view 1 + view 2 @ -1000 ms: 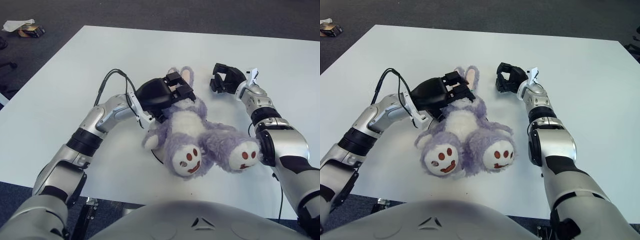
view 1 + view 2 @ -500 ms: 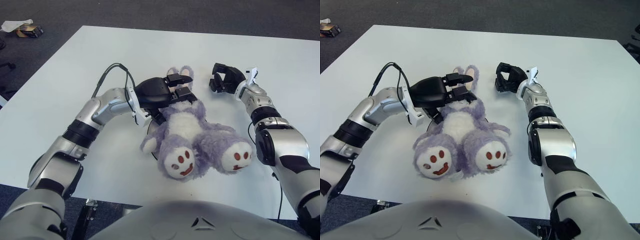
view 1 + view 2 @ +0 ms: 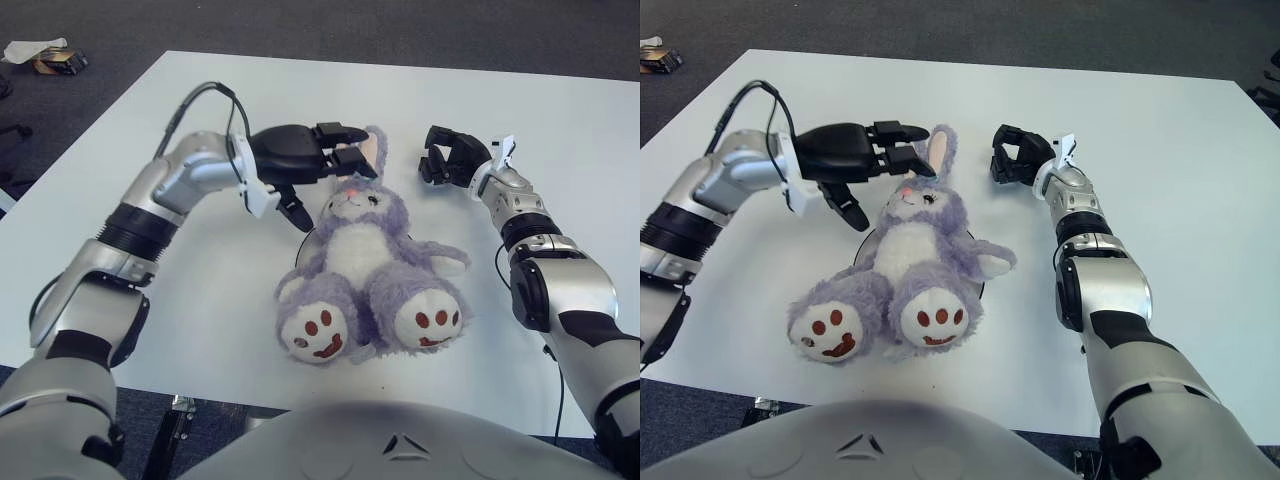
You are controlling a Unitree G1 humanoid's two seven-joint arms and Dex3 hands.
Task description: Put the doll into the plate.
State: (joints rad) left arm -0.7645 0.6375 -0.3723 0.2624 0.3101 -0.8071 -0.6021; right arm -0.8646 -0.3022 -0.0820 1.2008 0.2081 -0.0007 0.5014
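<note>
Left eye view:
Doll: the doll [image 3: 365,265] is lying on its back on the table [image 3: 150,290], feet toward the robot, covering most of the plate [image 3: 303,248]; only a dark arc of rim is peeking out at its left flank.
Left hand: the left hand [image 3: 300,165] is hanging just left of the doll's head, fingers [image 3: 340,131] stretched toward the ear, thumb pointing down; they are looking apart and holding nothing, though a fingertip may be brushing the ear.
Right hand: the right hand [image 3: 447,160] is showing right of the doll's head, well apart from it, fingers curled around nothing.

Right eye view:
Plate: more rim is showing, an arc at the doll's left side [image 3: 862,252] and another under its right arm, so the doll appears to be lying in the plate.
Step in hand: judging by this, the left hand is letting go.
Doing it well: draw the fingers straight away leftward, clear of the ear, without dragging fur; the doll is lying on its back and may shift on the plate if nudged.
</note>
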